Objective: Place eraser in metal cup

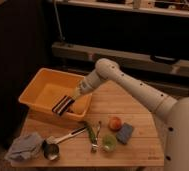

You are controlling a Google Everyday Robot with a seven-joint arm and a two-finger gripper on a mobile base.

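Black with pale stripes, the gripper point(63, 105) is up in the air, over the front edge of the yellow tub point(32, 91). The gripper point(71, 101) is opening its 2 fingers, with nothing between them. The white arm point(133, 90) reaches in from the right to get there.

The shiny metal cup point(50, 150) sits on the wooden table point(138, 145), near the front left. Its long handle points up and to the right. The cup looks like it has nothing in it. A grey cloth point(24, 146) lies just beside it on the left.

More things lie on the table. A green chilli point(90, 132) is right next to a fork point(96, 137). A small green cup point(108, 142) stands near an orange round fruit point(115, 123) and a blue sponge point(124, 133).

So I think no part of the job is done: the eraser is not yet picked up. All of it is left. The gripper and the metal cup are well apart. The arm has to pick up the eraser, get it over the cup, and let go. The cup looks small, so the eraser may just stick out or tip.
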